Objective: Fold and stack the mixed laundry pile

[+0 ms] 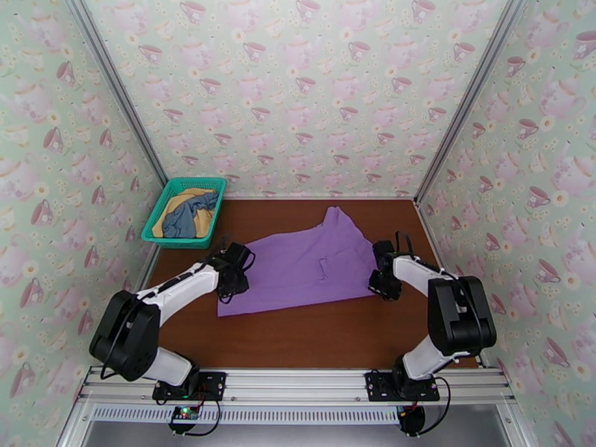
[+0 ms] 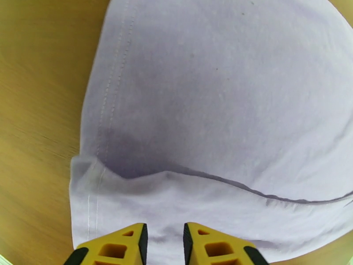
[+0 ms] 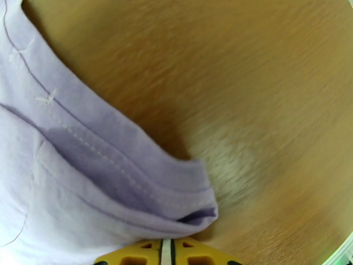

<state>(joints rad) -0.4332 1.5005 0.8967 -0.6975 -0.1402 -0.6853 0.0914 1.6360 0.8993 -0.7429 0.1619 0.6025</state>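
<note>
Brown tabletop, walled booth. Lilac shirt lay spread across the middle of it, mostly flat, with one part peaked up toward the far wall and the near edge running between the two arms. Teal basket sat in the far left corner, well apart from the shirt, holding the grey-blue garment bunched on top of the mustard garment; neither one had been folded. Step in hand, by my reading: the first fold of the shirt, with both arms set at its opposite side edges. Left hand sat over the shirt's left margin, near a stitched hem and a low crease, yellow fingers a little spread with cloth showing flat in the gap, so apparently gripping nothing. Right hand was at the shirt's right edge, fingers pressed together, the doubled hem corner bunched right at their tips and seemingly pinched there, lifted slightly off the wood. The next move likely calls for the left hand to close on its own edge, so both sides can be carried over together; a one-sided lift would probably skew the cloth.
</note>
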